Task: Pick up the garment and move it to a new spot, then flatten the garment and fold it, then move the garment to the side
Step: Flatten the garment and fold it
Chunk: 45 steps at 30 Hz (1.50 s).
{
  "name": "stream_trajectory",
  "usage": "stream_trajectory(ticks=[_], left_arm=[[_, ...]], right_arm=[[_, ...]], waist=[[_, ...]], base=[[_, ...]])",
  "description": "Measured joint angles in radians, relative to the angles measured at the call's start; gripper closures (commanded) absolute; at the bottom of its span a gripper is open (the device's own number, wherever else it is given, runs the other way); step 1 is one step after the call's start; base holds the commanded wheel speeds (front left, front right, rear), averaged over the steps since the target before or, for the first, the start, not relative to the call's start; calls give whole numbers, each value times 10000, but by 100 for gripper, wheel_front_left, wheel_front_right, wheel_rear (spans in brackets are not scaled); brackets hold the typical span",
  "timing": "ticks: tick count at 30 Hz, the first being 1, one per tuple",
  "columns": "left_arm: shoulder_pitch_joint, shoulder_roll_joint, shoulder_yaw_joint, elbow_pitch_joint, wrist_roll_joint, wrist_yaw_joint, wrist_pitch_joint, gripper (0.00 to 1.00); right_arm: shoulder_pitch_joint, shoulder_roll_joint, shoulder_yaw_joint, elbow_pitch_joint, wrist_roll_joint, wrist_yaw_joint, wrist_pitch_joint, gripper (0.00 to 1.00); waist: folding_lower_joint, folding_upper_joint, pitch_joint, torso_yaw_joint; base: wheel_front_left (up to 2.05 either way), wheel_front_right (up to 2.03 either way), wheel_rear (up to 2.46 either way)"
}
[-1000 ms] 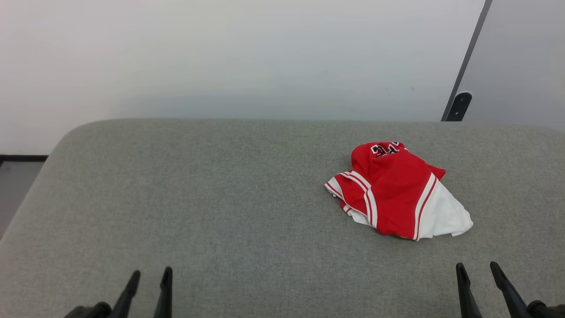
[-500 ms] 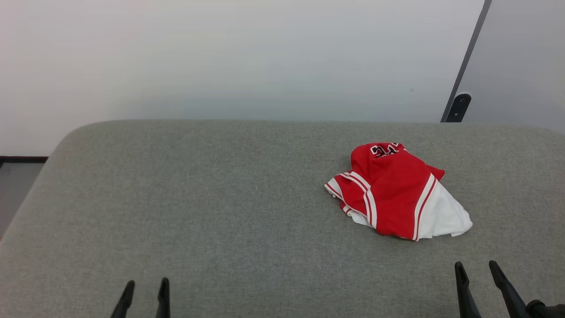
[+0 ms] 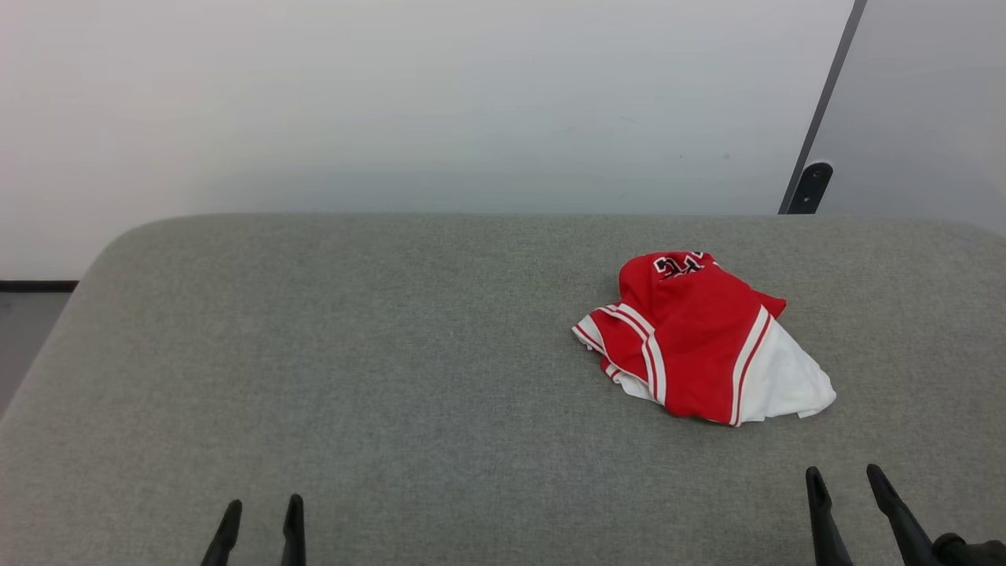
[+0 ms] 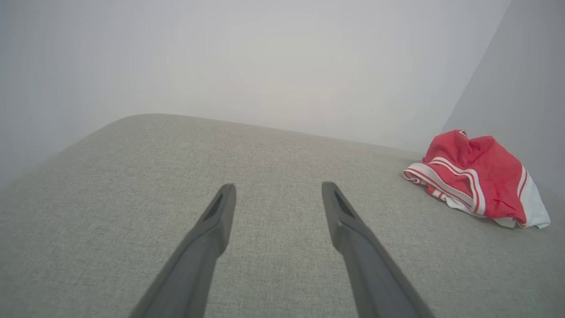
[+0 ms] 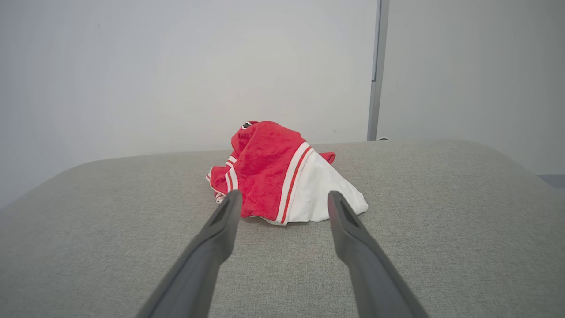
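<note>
Garment (image 3: 699, 338) noted crumpled in a heap on the grey padded surface (image 3: 377, 354), at about 2 o'clock from its middle in the head view and 11 o'clock of the right gripper (image 3: 842, 472). That one and the left gripper (image 3: 265, 503) are seen spread wide, nothing held, well apart from the cloth. Fabric is judged light, limp, perhaps slick, not fragile. A pinch on the raised red fold at the heap's 12 o'clock is advised.
</note>
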Motion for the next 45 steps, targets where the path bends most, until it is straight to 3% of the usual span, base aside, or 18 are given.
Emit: stream_trajectory(ticks=[7, 13, 16, 21, 31, 38, 45], left_arm=[[-1, -276, 127, -48, 211, -98, 0, 0], [-61, -493, 198, -71, 314, -182, 0, 0], [-230, -533, 165, -46, 380, -257, 0, 0], [-796, -575, 81, -42, 470, -355, 0, 0], [-1599, -639, -77, 117, 541, -449, 0, 0], [-2058, -640, -173, 182, 539, -485, 0, 0], [-2308, -625, -313, 251, 481, -497, 0, 0]], right_arm=[[-515, -422, 573, 29, -52, 0, 531, 0], [-2779, -1676, 1346, 242, 240, 0, 2579, 0], [-3914, -2742, 1770, 606, 203, 2, 3921, 0], [-5677, -3590, 2456, 1231, 750, 2, 5164, 0], [-7249, -4410, 2577, 3916, 2284, 2, 8092, 0], [-8027, -4562, 2199, 5273, 2395, 0, 9026, 0], [-8147, -4318, 2451, 5574, 2642, -2, 9235, 0]], waist=[[0, 0, 40, -9], [0, 0, 301, -58], [0, 0, 494, -36], [0, 0, 1005, 76], [0, 0, 2052, 490], [0, 0, 2781, 723], [0, 0, 3261, 912]], base=[[0, 0, 0], [0, 0, 0], [0, 0, 0], [0, 0, 0], [0, 0, 0], [0, 0, 0], [0, 0, 0]])
